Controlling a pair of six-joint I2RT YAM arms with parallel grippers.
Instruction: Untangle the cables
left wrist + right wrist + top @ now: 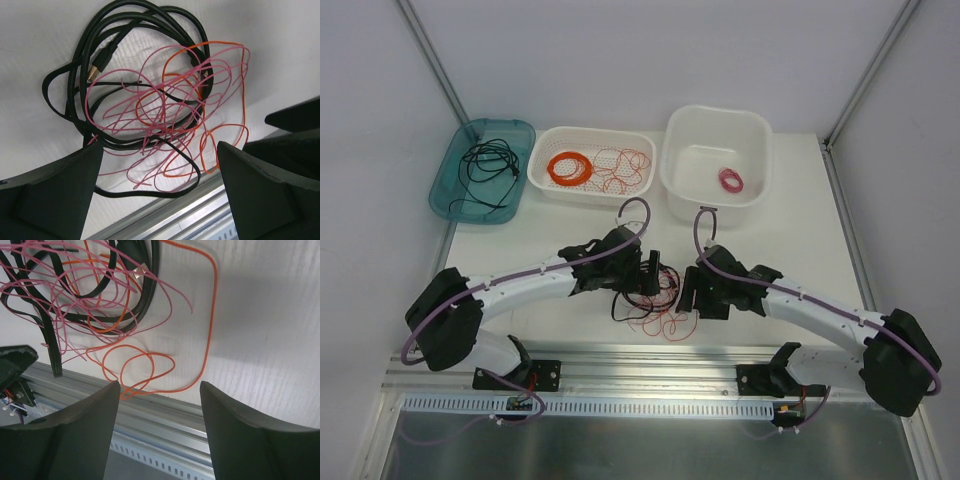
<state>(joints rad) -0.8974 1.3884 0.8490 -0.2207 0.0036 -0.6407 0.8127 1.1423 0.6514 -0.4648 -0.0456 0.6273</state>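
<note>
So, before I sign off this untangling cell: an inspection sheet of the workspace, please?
Surface: white table.
Job's things: cables, black, orange and pink tangle by the near edge, between the arms.
Clutter: teal tray with black cable; white basket with orange coil; white tub with pink coil.
Grippers: left hand open, right hand closing, both at the tangle, holding nothing.
Cables: purple arm leads looped at each wrist.
Surroundings: white walls; aluminium rail at the near edge.

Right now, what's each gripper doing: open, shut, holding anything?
Left gripper: open, holding nothing, over the cables.
Right gripper: closing, holding nothing.
</note>
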